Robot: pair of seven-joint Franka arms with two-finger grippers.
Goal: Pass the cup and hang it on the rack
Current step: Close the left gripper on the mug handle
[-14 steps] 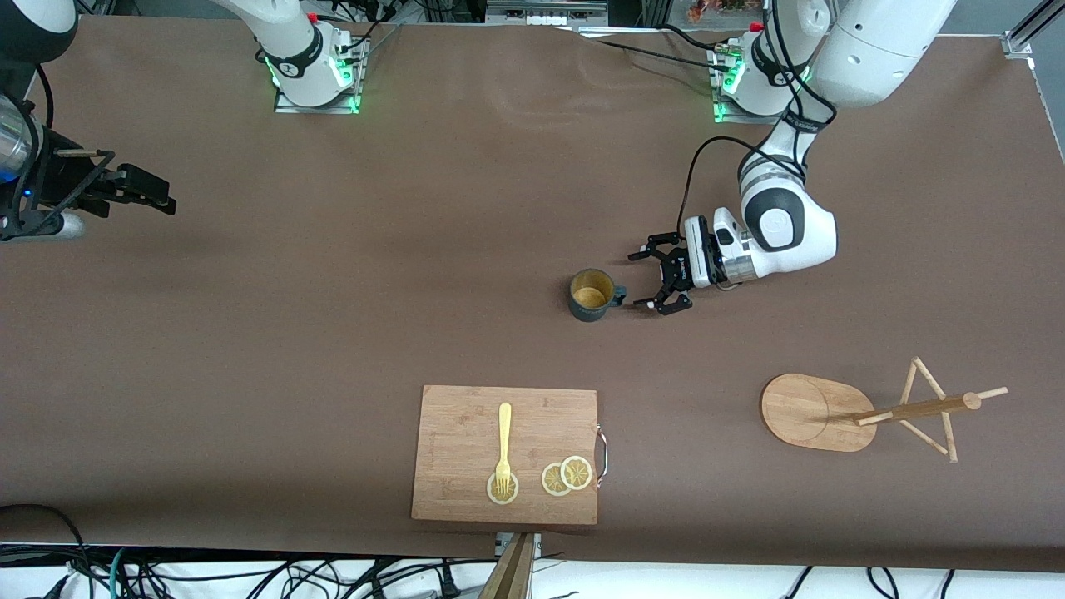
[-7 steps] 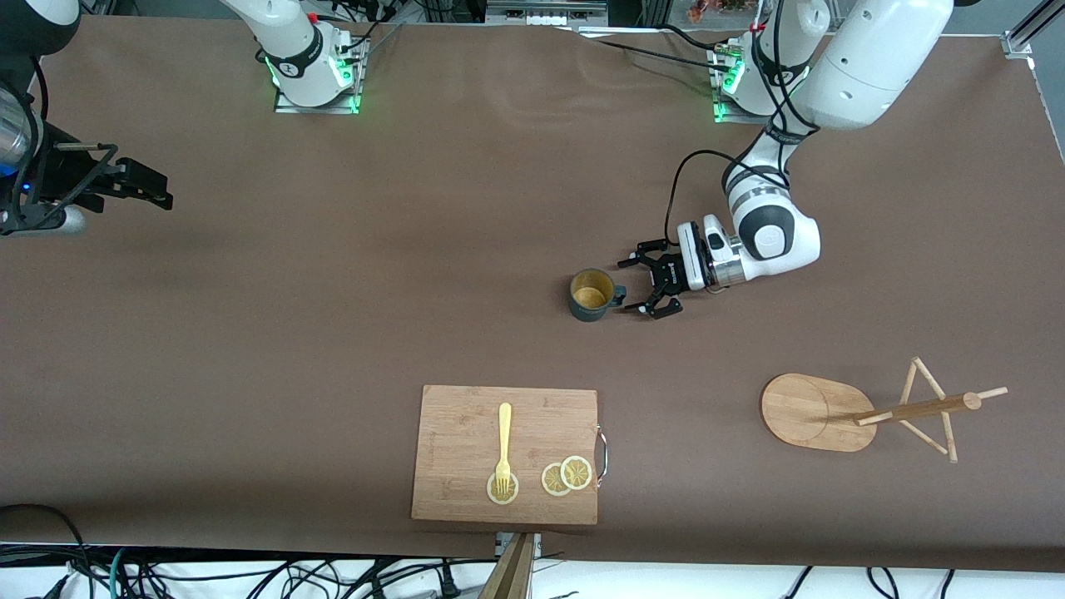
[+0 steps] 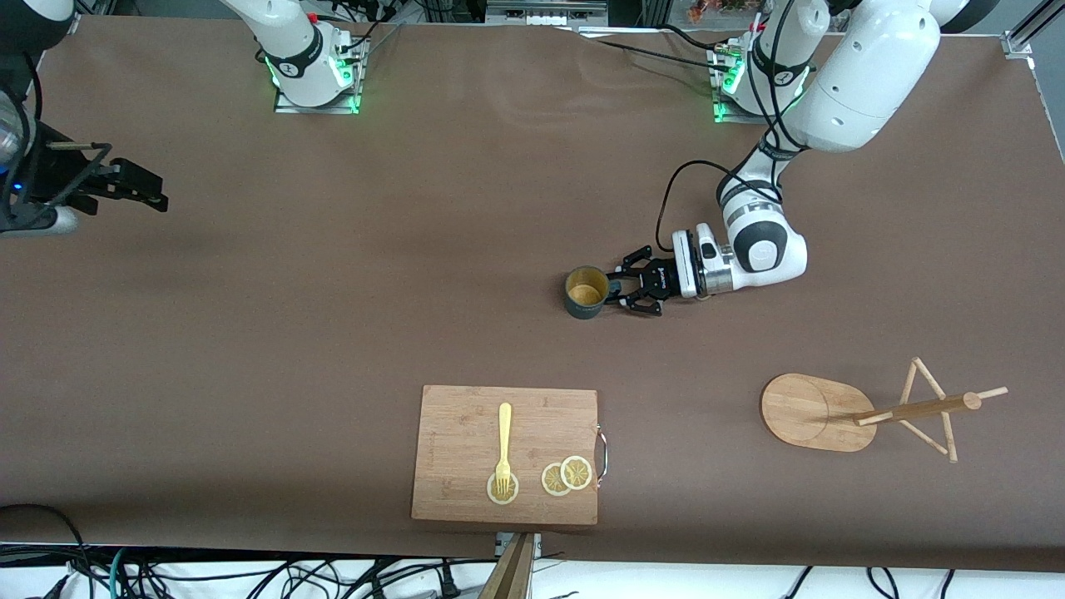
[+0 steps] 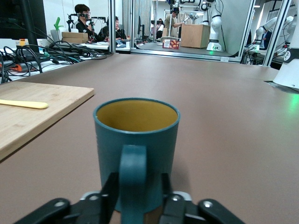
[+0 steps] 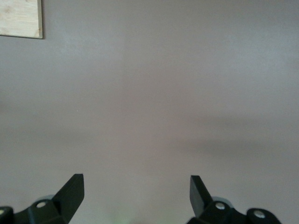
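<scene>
The dark teal cup (image 3: 586,293) stands upright on the brown table near the middle, with its handle turned toward my left gripper (image 3: 621,293). In the left wrist view the cup (image 4: 136,135) fills the centre and shows its yellowish inside. My left gripper (image 4: 140,186) is low at the table, its fingers either side of the handle with a small gap on one side. The bamboo rack (image 3: 811,412) stands toward the left arm's end, nearer the camera than the cup. My right gripper (image 3: 141,190) waits open and empty over the right arm's end, and shows open in its wrist view (image 5: 137,184).
A bamboo cutting board (image 3: 466,416) lies near the front edge, nearer the camera than the cup, carrying a yellow fork (image 3: 503,441) and lemon slices (image 3: 566,476). The board also shows in the left wrist view (image 4: 28,121) and in a corner of the right wrist view (image 5: 18,18).
My left gripper moved toward the cup, lowered and narrowed its fingers around the handle. The cup shifted slightly toward the right arm's end. The right gripper stayed about where it was.
</scene>
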